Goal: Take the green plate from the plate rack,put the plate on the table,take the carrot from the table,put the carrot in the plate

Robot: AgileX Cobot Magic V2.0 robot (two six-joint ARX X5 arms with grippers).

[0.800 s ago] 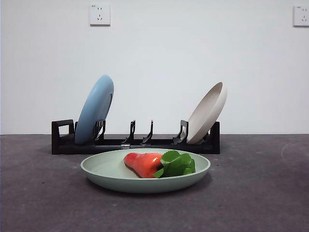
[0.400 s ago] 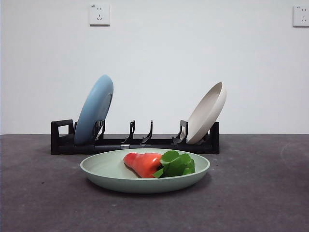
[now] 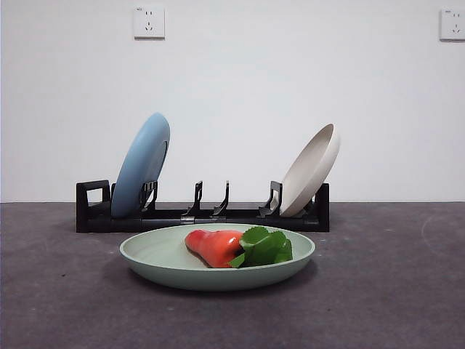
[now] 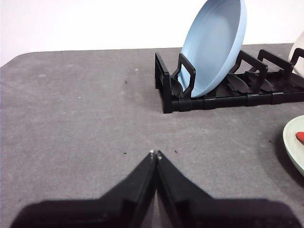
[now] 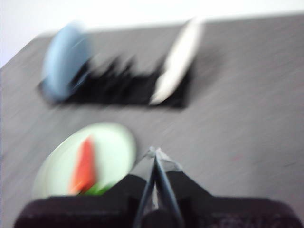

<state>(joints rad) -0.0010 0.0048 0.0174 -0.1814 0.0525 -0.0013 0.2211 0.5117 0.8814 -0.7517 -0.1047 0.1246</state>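
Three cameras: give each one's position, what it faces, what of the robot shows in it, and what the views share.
Front view: low, at table height, facing the green plate holding the carrot, the plate rack behind; nothing of the robot shows.
Left wrist view: above the table, facing the rack's handle end and blue plate; left pincer shut, empty.
Right wrist view: higher, blurred, looking down at plate, carrot and rack; right pincer shut, empty.
Shared: all three show the rack, blue plate and green plate.
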